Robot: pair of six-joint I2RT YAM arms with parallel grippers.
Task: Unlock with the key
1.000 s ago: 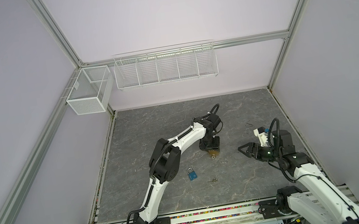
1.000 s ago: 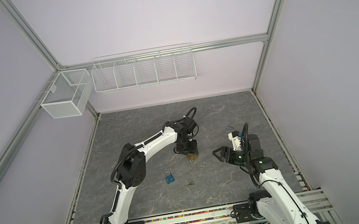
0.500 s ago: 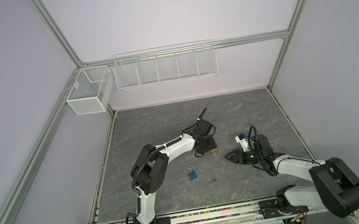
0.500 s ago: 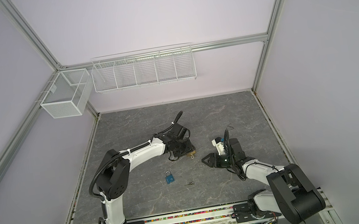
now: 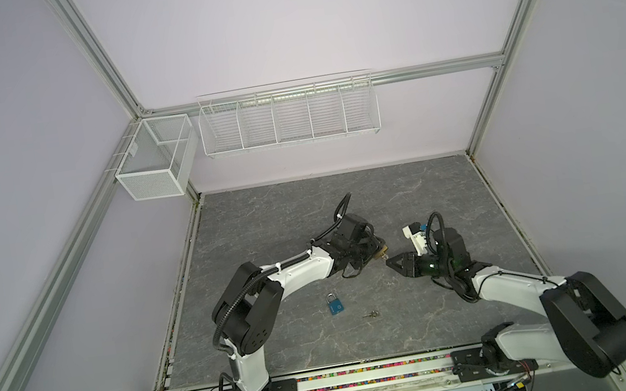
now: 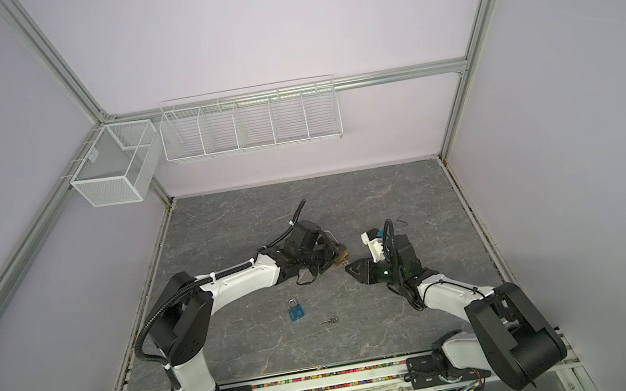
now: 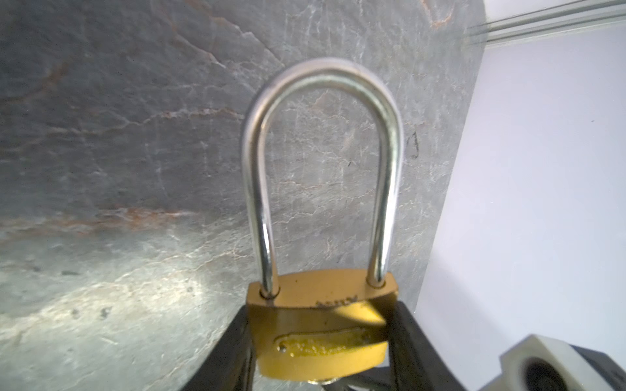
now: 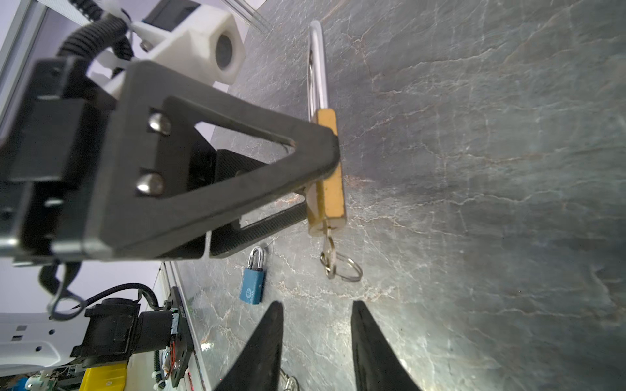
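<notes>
My left gripper (image 7: 320,342) is shut on the body of a brass padlock (image 7: 321,331), whose long silver shackle (image 7: 321,78) points away from the wrist. In the right wrist view a key (image 8: 328,248) with a wire ring (image 8: 349,267) sticks out of the underside of the brass padlock (image 8: 330,189). My right gripper (image 8: 316,311) is open, with nothing between its fingers, a short way from the key and in line with it. In both top views the brass padlock (image 5: 382,252) (image 6: 342,258) hangs just left of the right gripper (image 5: 390,262) (image 6: 351,268).
A blue padlock (image 5: 335,304) (image 8: 252,284) lies on the grey stone-pattern table (image 5: 305,214) in front of the grippers. A small loose key (image 5: 371,314) (image 6: 330,320) lies to its right. Wire baskets (image 5: 287,116) hang on the back wall.
The right gripper has moved left towards the brass padlock and its jaws have narrowed. The left arm has raised its gripper, turning the padlock's key end towards the right gripper.
</notes>
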